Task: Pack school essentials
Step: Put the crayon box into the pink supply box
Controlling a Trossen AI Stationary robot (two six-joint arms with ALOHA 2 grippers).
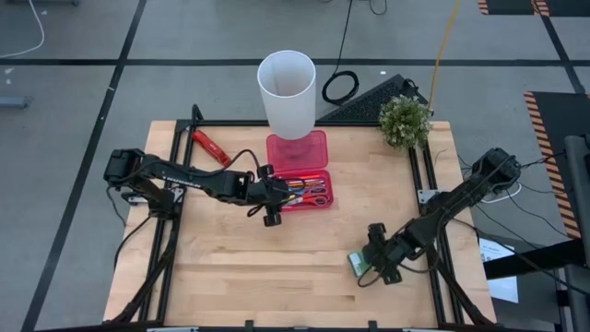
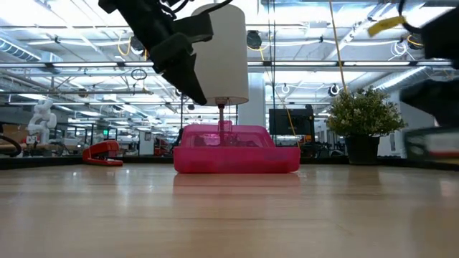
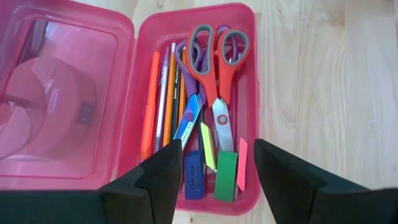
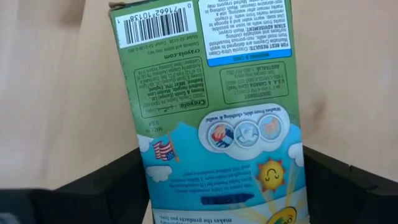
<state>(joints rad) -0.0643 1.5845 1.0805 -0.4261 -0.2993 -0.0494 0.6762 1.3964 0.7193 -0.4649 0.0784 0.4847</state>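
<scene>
An open pink case (image 1: pixel 309 189) lies mid-table, its lid (image 1: pixel 297 148) folded toward the far edge, over the base of a lamp with a tall white shade. In the tray lie orange-handled scissors (image 3: pixel 217 56), purple-handled scissors (image 3: pixel 181 59) partly under them, thin pencils (image 3: pixel 163 93) and small erasers (image 3: pixel 225 174). My left gripper (image 3: pixel 214 168) hangs open above the tray's left end (image 1: pixel 272 198). At the near right, my right gripper (image 1: pixel 373 254) is shut on a green-white packet (image 4: pixel 221 124). My right gripper pinches the packet's two long side edges (image 4: pixel 149 168) between its two fingers (image 4: pixel 124 183), near one end, with the fingers lying across it. The barcode end (image 4: pixel 155 25) sticks out beyond the fingers. In the low view the packet (image 2: pixel 430 143) appears clear of the table.
A red-and-black stapler (image 1: pixel 210 146) lies at the far left of the table. A small potted plant (image 1: pixel 404 120) stands at the far right corner. Bare wood (image 1: pixel 258 267) spreads across the near half between the arms.
</scene>
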